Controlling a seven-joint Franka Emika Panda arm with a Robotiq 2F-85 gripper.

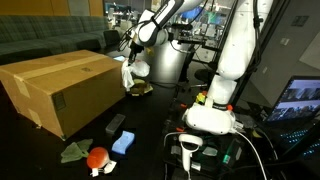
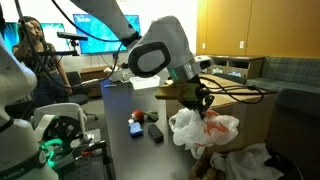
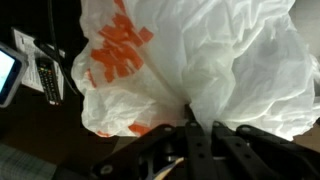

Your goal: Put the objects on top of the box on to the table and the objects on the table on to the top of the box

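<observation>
The gripper (image 3: pixel 190 128) is shut on a pinch of a white plastic bag with orange print (image 3: pixel 190 60), which fills most of the wrist view. In both exterior views the bag (image 1: pixel 128 73) (image 2: pixel 205 130) hangs from the gripper (image 1: pixel 131 55) (image 2: pixel 203 102) just off the end of the box (image 1: pixel 60 85) (image 2: pixel 250 112), above the black table (image 1: pixel 150 125) (image 2: pixel 130 150). On the table in front of the box lie a black block (image 1: pixel 117 123), a blue item (image 1: pixel 122 143), a green cloth (image 1: pixel 75 152) and a red ball (image 1: pixel 97 156).
A brownish object (image 1: pixel 140 88) lies on the table under the hanging bag. More crumpled white plastic (image 2: pixel 245 160) lies near the bag. A VR controller (image 1: pixel 190 150) (image 3: pixel 45 70) stands by the robot's base (image 1: pixel 210 115). A person (image 2: pixel 35 50) stands at the back.
</observation>
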